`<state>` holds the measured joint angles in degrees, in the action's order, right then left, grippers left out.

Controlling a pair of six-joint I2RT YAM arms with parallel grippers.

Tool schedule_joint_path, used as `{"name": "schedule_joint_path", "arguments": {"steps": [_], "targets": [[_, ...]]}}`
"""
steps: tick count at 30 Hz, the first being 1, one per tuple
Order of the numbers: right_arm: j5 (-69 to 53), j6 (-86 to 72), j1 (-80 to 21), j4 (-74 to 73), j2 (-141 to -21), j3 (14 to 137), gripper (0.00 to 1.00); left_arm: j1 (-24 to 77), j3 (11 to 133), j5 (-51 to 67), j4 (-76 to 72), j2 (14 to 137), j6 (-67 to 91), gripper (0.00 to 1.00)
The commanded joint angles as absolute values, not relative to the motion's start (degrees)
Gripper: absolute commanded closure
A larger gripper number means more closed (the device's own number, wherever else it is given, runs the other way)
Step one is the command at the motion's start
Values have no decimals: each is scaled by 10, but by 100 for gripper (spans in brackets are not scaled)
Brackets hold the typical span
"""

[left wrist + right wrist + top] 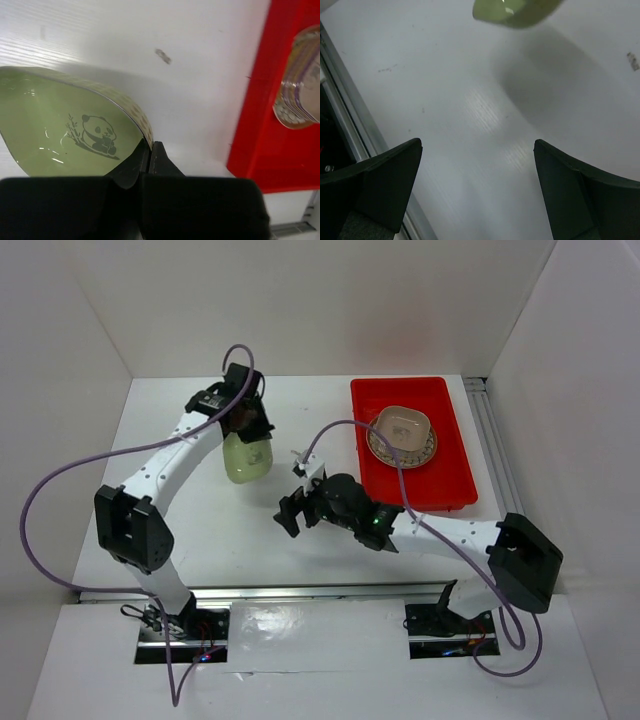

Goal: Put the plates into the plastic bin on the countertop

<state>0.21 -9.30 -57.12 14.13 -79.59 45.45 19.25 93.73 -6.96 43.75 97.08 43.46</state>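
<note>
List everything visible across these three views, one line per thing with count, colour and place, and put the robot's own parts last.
green plate: one, pale green with a panda print, held off the table, gripped at its rim
stacked plates: at least two, exact count unclear, cream dish over a round brown one, inside the bin
plastic bin: one, red, far right of the table
table: one, white
cables: two, purple, one along each arm
left fingers: one pair, black, shut on the green plate
right fingers: one pair, black, open and empty, over the table's middle
</note>
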Motion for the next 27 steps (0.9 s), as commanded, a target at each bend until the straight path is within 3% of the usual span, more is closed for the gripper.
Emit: {"name": "schedule_joint_path", "arguments": {"steps": [1,11,16,19,20,21,24,25,27], "targets": [[45,-70,-574,238,-809,488,0,234,968,-52,473,997,483,100],[142,-76,-545,265,-850,524,0,297,969,-28,440,979,507,100],[174,-98,-527,267,-883,532,4,302,963,-23,433,956,507,100],[185,-105,-520,272,-895,526,13,302,957,-18,427,945,513,100],[185,-105,-520,272,-895,526,18,308,952,-18,427,939,513,100],[185,-112,-520,272,-895,526,44,308,952,-23,427,939,513,100],[180,-117,-520,272,-895,526,74,308,946,-33,421,933,513,100],[180,-117,-520,272,-895,526,95,308,946,-33,421,933,513,100],[185,-122,-526,266,-895,532,100,308,946,-33,421,933,513,100]]}}
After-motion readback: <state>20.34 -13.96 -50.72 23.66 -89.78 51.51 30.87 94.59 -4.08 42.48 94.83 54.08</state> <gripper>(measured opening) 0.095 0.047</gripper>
